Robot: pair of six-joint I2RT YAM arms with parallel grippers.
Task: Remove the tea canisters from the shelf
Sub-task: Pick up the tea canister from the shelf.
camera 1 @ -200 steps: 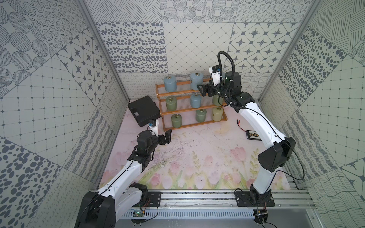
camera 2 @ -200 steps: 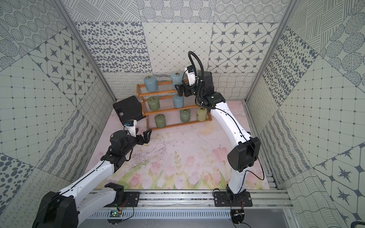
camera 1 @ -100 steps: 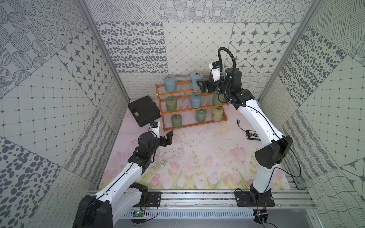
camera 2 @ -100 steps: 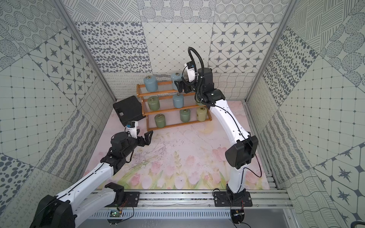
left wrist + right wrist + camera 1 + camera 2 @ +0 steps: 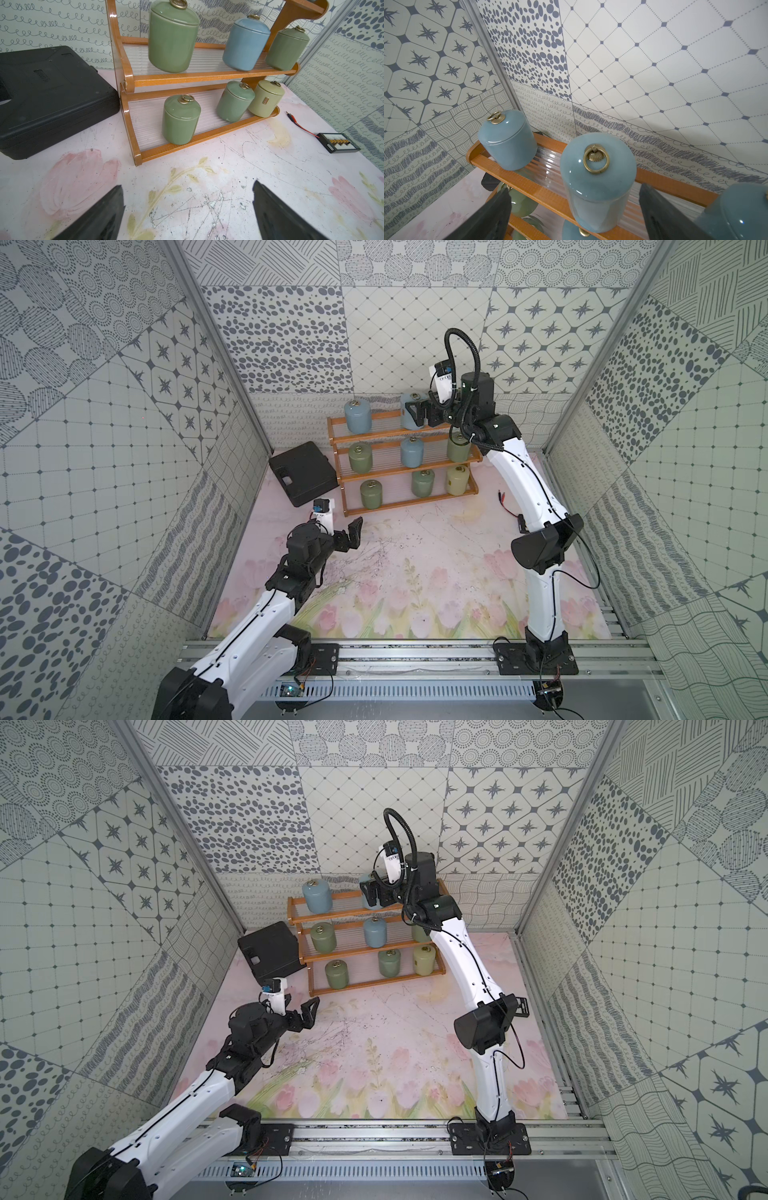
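Observation:
The shelf [image 5: 405, 470] stands at the back of the mat with tea canisters on all three tiers. In the right wrist view, a light blue tea canister [image 5: 598, 182] on the top tier sits beyond the fingers of my open right gripper [image 5: 574, 190], apart from both. In both top views my right gripper [image 5: 424, 415] [image 5: 376, 894] partly covers it. Another blue tea canister [image 5: 357, 416] stands to its left. My left gripper [image 5: 351, 536] [image 5: 187, 185] hangs open and empty over the mat, in front of the green tea canister [image 5: 180, 119] on the bottom tier.
A flat black case [image 5: 301, 472] lies against the shelf's left end. A small black board [image 5: 339, 143] with a red wire [image 5: 505, 506] lies on the mat to the right of the shelf. Patterned walls close in the back and both sides.
My right gripper has moved left along the top tier but is still short of the blue canister. The left arm has hardly shifted.

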